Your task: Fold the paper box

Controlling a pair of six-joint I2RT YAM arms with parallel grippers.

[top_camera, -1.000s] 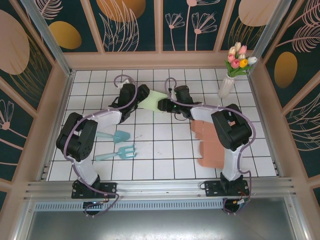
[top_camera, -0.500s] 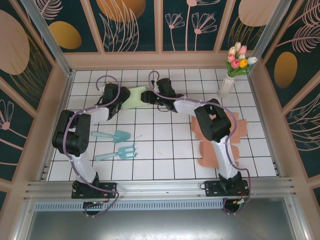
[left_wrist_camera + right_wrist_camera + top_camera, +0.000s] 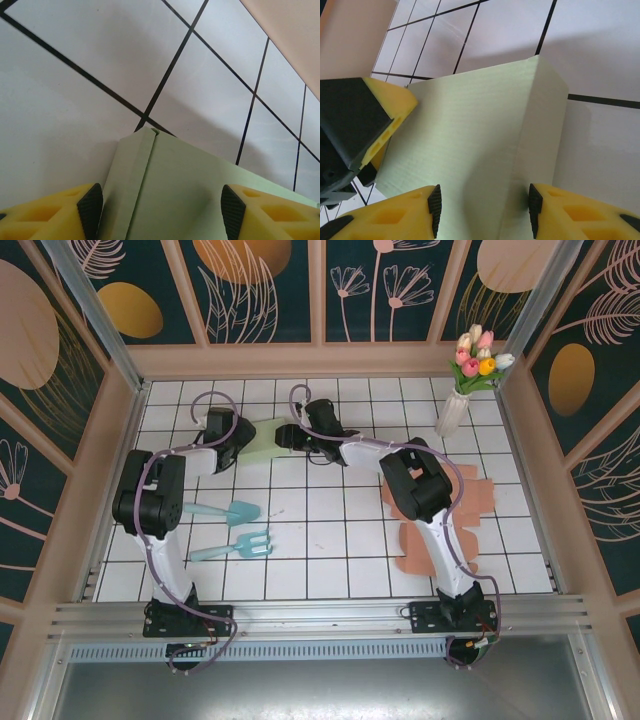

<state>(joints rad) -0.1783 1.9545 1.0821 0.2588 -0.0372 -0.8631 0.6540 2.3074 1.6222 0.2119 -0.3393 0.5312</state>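
Observation:
The pale green paper box lies flat on the tiled table near the back, left of centre. My left gripper meets it from the left and my right gripper from the right. In the left wrist view the box runs under my open left gripper, its folded flap beside the left pad. From the right wrist, the box lies beneath my open right gripper, spreading past the left pad. The other gripper's yellow finger rests at the box's far edge.
A teal trowel and teal hand fork lie on the left. A flat pink cardboard cutout lies on the right under the right arm. A white vase of tulips stands at the back right. Frame rails enclose the table.
Both grippers and the green box have slid leftward across the back of the table. The jaws have kept the same spread.

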